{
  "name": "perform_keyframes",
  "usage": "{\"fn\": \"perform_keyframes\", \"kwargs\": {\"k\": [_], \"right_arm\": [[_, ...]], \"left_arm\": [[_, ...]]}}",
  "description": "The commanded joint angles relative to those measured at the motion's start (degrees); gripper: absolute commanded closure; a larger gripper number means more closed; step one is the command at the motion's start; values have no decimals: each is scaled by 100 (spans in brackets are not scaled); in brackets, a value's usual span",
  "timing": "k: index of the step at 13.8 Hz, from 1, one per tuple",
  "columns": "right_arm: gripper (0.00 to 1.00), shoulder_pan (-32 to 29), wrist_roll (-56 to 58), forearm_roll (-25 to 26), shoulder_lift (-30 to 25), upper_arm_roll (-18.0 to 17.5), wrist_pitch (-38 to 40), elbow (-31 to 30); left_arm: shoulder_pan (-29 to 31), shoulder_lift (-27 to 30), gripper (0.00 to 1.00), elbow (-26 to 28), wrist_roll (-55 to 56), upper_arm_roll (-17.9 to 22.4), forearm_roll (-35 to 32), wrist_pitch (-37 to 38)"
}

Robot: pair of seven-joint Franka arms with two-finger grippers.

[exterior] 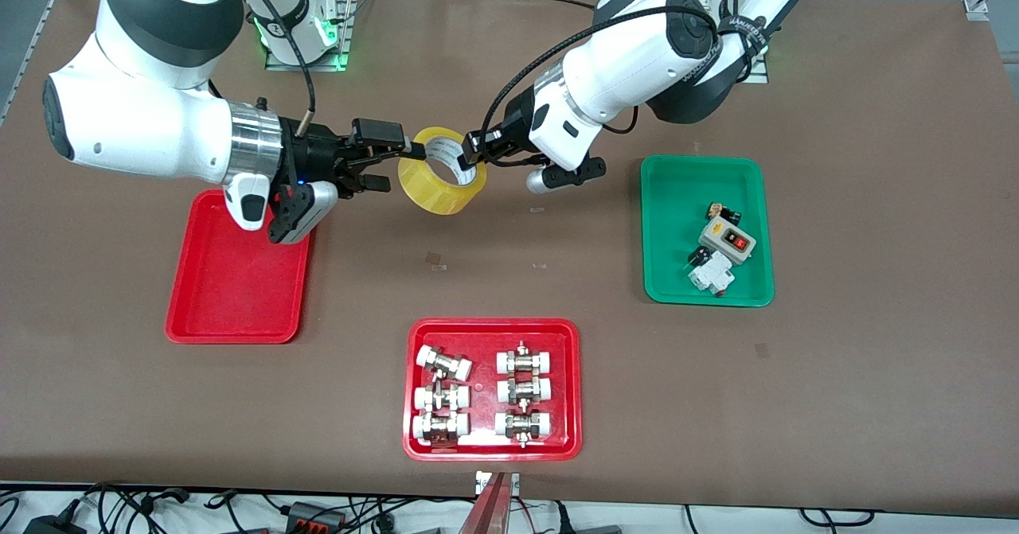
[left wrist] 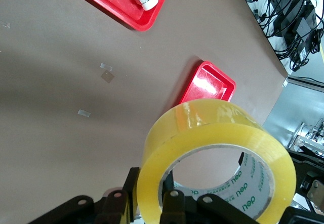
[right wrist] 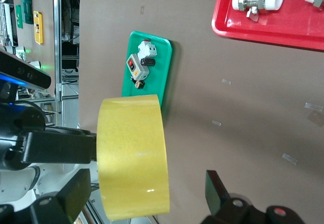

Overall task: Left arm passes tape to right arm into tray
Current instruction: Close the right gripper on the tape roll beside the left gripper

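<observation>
The yellow tape [exterior: 434,188] hangs in the air over the bare table, standing on edge, between the two arms. My left gripper [exterior: 471,152] is shut on the roll's wall, one finger inside the whitish core and one outside; the left wrist view shows this grip [left wrist: 151,181] on the tape [left wrist: 217,127]. My right gripper [exterior: 402,168] is open and straddles the tape [right wrist: 132,153] across its width, with a gap at each finger [right wrist: 147,191]. The plain red tray [exterior: 235,295] lies under the right arm's wrist, and its corner [left wrist: 207,84] shows in the left wrist view.
A red tray [exterior: 493,331] with several white-capped metal fittings sits nearest the front camera. A green tray [exterior: 677,192] holding small electrical parts lies toward the left arm's end. Cables run along the table's front edge.
</observation>
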State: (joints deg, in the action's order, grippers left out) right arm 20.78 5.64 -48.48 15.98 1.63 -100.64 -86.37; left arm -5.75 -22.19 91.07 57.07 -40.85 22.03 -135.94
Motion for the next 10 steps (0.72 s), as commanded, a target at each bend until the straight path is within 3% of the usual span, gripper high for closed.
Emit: {"fn": "perform_keyframes", "kwargs": {"k": [1, 9, 10], "right_arm": [[0, 58, 33, -110, 124, 48, -26, 156], [0, 58, 77, -276, 151, 48, -123, 147], [18, 58, 51, -294, 151, 48, -123, 147]], "left_arm": [[13, 4, 97, -98, -3, -28, 134, 15], [21, 4, 97, -89, -3, -28, 143, 33], [21, 4, 97, -89, -3, -28, 143, 33]]}}
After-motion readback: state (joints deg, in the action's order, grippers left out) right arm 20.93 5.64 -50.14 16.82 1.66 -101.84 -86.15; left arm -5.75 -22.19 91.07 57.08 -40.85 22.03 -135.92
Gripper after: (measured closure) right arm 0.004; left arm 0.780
